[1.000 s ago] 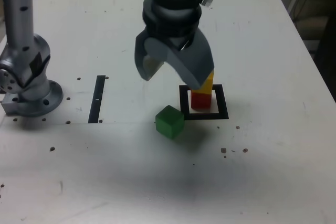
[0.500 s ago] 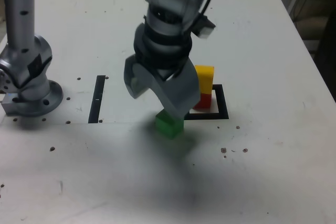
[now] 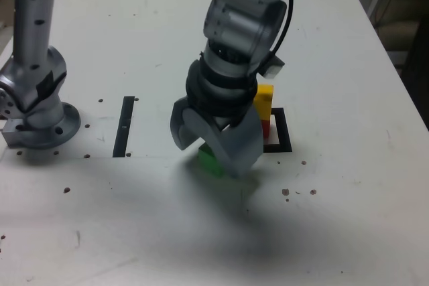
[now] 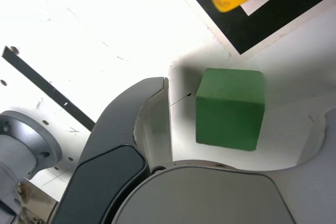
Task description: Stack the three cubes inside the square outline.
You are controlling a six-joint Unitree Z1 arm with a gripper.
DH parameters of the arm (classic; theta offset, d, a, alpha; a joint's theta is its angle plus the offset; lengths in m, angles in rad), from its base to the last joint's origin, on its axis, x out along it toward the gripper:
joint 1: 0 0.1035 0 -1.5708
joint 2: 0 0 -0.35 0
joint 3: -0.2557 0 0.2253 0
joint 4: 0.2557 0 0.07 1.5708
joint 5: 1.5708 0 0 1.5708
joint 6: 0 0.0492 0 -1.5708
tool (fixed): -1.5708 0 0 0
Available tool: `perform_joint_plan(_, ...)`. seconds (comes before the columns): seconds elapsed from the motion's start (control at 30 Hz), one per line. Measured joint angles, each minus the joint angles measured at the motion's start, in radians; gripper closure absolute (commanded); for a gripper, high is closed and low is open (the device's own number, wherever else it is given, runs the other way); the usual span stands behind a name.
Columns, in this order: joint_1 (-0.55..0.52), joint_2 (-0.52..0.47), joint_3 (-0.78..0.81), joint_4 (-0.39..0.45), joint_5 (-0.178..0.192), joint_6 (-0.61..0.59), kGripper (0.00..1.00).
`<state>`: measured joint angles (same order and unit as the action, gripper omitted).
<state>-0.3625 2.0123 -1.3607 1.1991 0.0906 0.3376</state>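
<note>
Jaws spread wide astride the green cube (image 4: 229, 108) on the worktop (image 3: 335, 219) (not gripping it): the pickup step, next calling for a square close before lifting onto the yellow cube (image 3: 264, 97).

The yellow cube (image 3: 264, 96) stacked on the red cube (image 3: 266, 126) crowds the tool (image 3: 216, 147) on the exterior view's right; elsewhere lies bare table (image 3: 134, 226).

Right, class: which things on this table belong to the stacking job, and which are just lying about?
Part of the job:
green cube
yellow cube
red cube
square outline
gripper, jaws open around the green cube

Just lying about:
black strip
</note>
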Motion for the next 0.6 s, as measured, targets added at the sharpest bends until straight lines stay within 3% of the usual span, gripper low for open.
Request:
perform_joint_plan(0.13,0.0,0.012,0.0,-0.018,-0.013,0.0,0.25)
perform_joint_plan(0.4,0.0,0.018,0.003,-0.042,-0.022,-0.018,0.69)
perform_joint_plan(0.6,0.0,0.017,0.013,-0.054,-0.023,-0.019,0.72)
